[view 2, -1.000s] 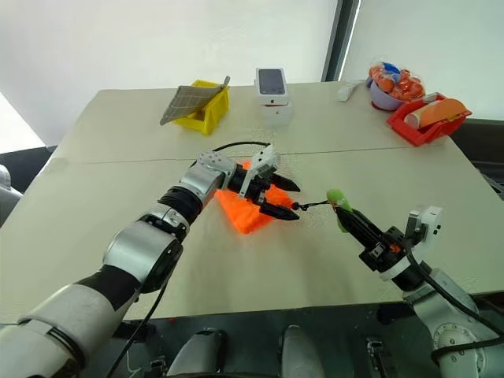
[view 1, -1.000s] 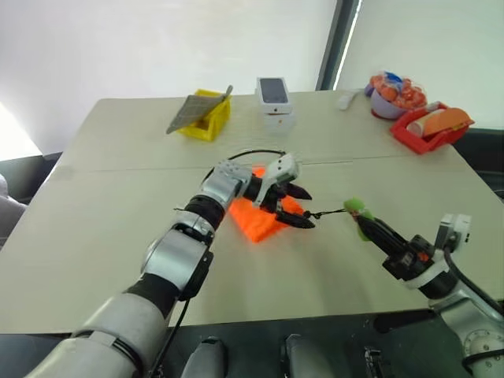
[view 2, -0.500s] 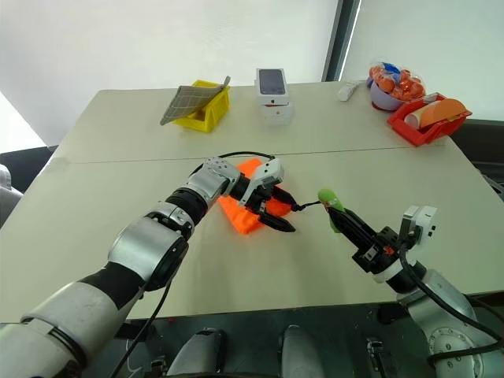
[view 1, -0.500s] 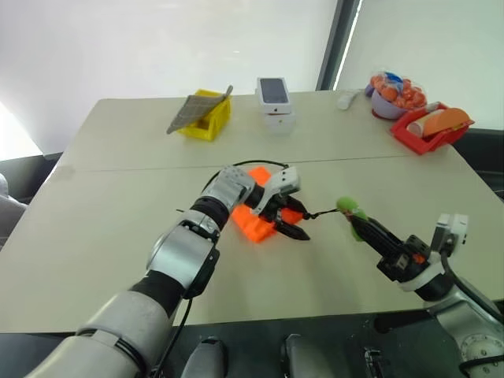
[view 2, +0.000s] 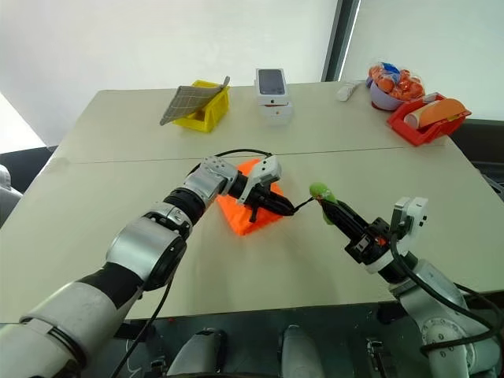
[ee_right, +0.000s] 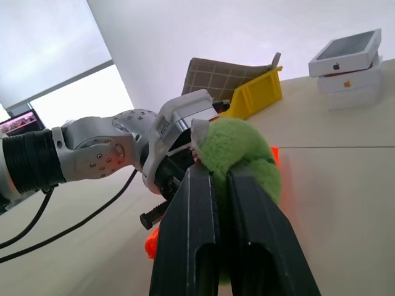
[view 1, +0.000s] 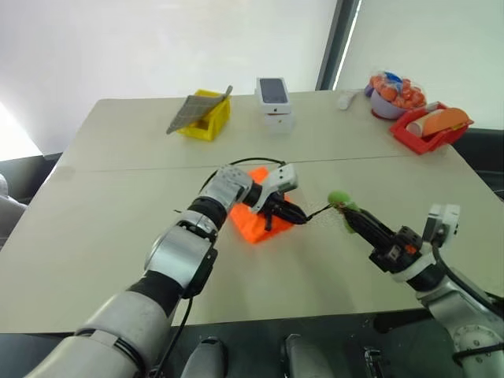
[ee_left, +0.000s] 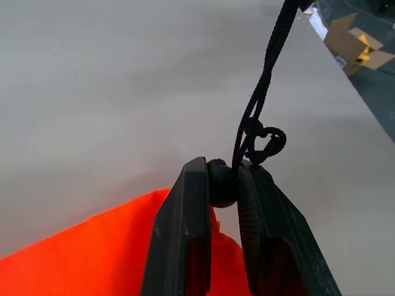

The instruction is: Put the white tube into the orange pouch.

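Mid-table, the left gripper [ee_left: 223, 185] pinches the black cord stopper [ee_left: 220, 182] above the orange pouch [view 1: 253, 222]; the right gripper [ee_right: 222, 179] clamps a green plush thing. White tube at the far end, by the bowl.

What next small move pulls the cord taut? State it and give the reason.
Probably draw the grippers apart. The left gripper pinches the black cord stopper above the pouch, and the right gripper grips the green plush thing; the cord runs between them.
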